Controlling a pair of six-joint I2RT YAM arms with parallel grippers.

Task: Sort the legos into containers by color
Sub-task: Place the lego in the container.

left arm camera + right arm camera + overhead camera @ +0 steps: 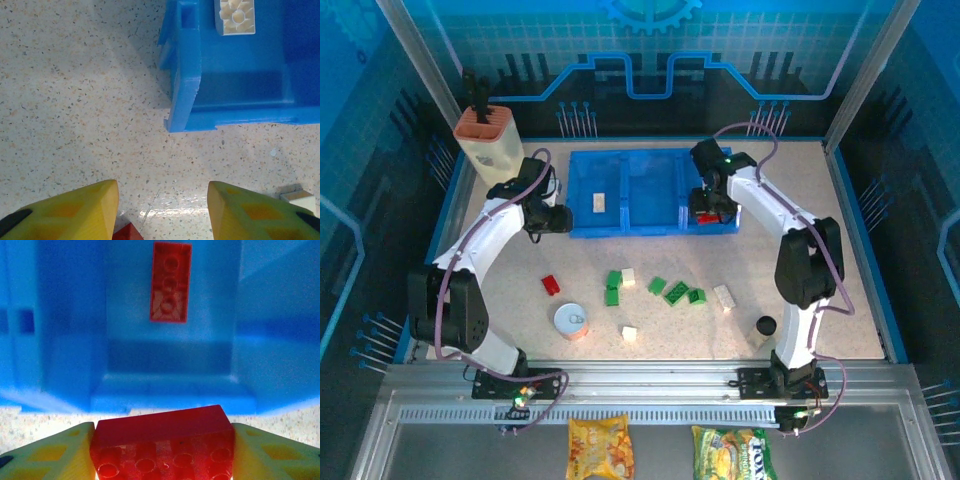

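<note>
Right hand (162,447) grips a red lego (160,430) by its ends, long axis crosswise, at the tray (170,390) near wall, second red lego (170,282) apparently straight ahead in the right compartment; left hand (162,210) spread, empty.

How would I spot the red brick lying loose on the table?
From the blue tray at the back, come forward to the round silver can. The red brick lies just left of and behind it, the only loose red one among green bricks and white bricks.
</note>
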